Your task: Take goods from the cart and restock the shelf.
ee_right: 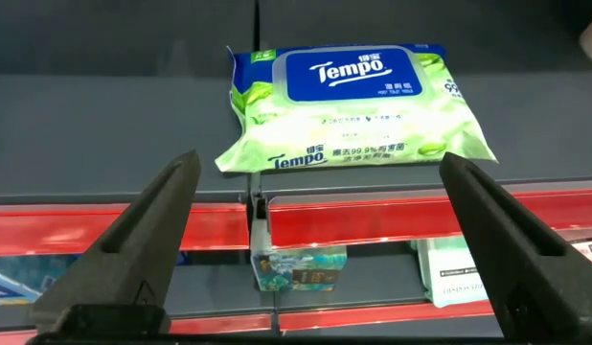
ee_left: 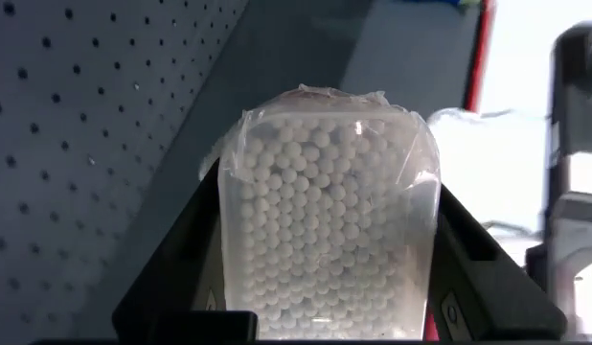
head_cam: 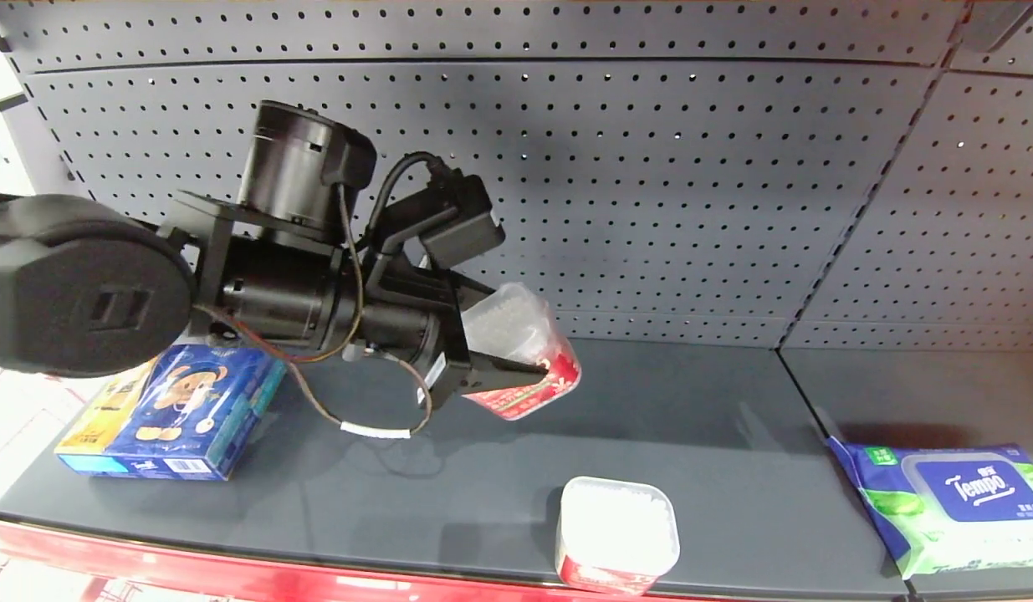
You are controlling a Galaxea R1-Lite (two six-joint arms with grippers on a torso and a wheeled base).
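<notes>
Left pincer [head_cam: 503, 334] is pinching a tub [head_cam: 520, 322] of cotton swabs, one dark finger on each side. The tub is held over the shelf board [head_cam: 449, 493], toward its back and just in front of the pegboard [head_cam: 650, 167] that rises from the board's rear edge. It is tilted, and I cannot tell whether it touches the board. In the left wrist view the tub [ee_left: 330, 230] has a clear wall packed with white swab tips, and film is puckered over the far end. In the head view the lower end carries a red label. Its print is too small to make out, and one finger covers part of it. Right pincer [ee_right: 320, 192] is spread wide with nothing between the fingers. It sits off the board's red front strip [ee_right: 373, 206]. A second tub [head_cam: 616, 531] stands upright at the board's front edge, white top up, with its base cut off by the frame. A blue box [head_cam: 173, 410] with a cartoon bear lies flat at the board's left end, partly behind my arm. A pack of wipes [head_cam: 951, 502] lies flat at the board's right end. It is green and white with a blue lettered panel, and the frame edge clips it. Packages under the board are mostly hidden behind the strip.
</notes>
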